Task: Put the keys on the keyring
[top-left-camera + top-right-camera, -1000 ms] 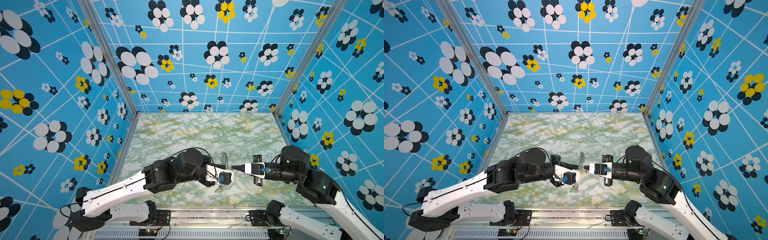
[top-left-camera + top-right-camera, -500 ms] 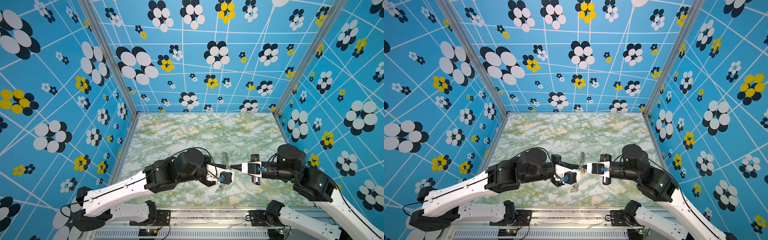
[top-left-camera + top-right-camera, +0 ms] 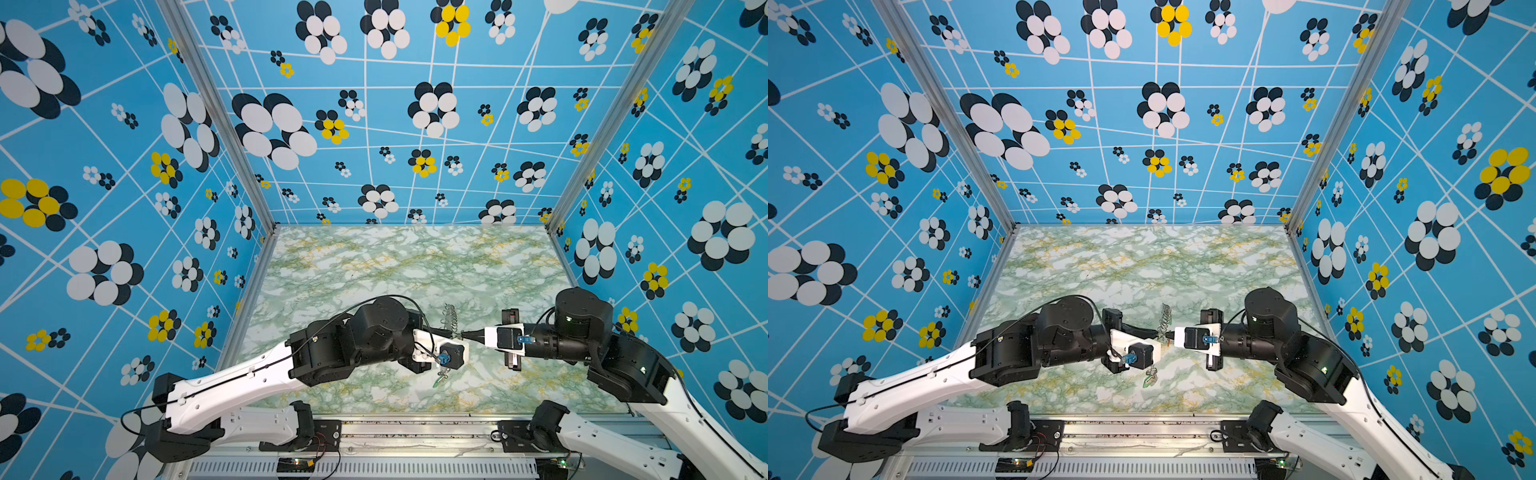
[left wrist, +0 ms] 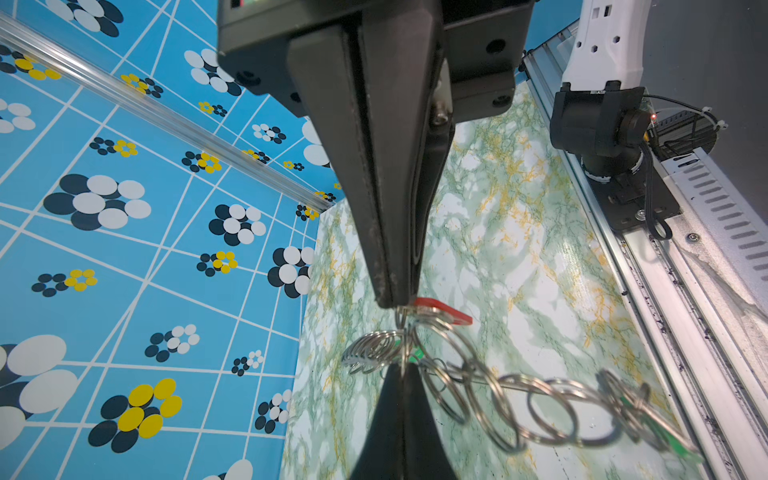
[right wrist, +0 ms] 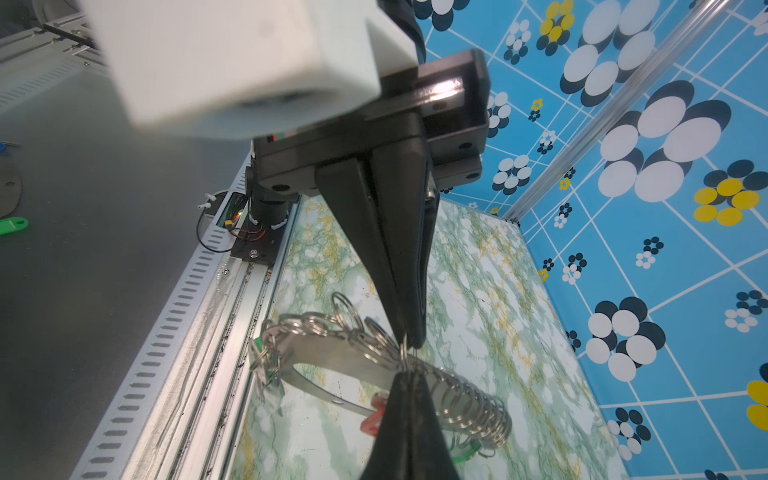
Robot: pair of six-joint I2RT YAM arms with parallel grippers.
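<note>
2 black claws, the left claw (image 4: 395,301) and right claw (image 5: 411,340), are pinching shut on 1 thin silver wire ring (image 5: 404,352) of the flat grey crescent-shaped metal keyring (image 3: 452,318) (image 3: 1165,318), showing lower-middle in both top views; wire likely handling springy, slippery, so grip it edgewise.

Your lighting was bright and even, barely any shadows. Both wrist shots blurred up close: the silver wire rings (image 4: 509,409) and that white plastic block (image 5: 232,62).
</note>
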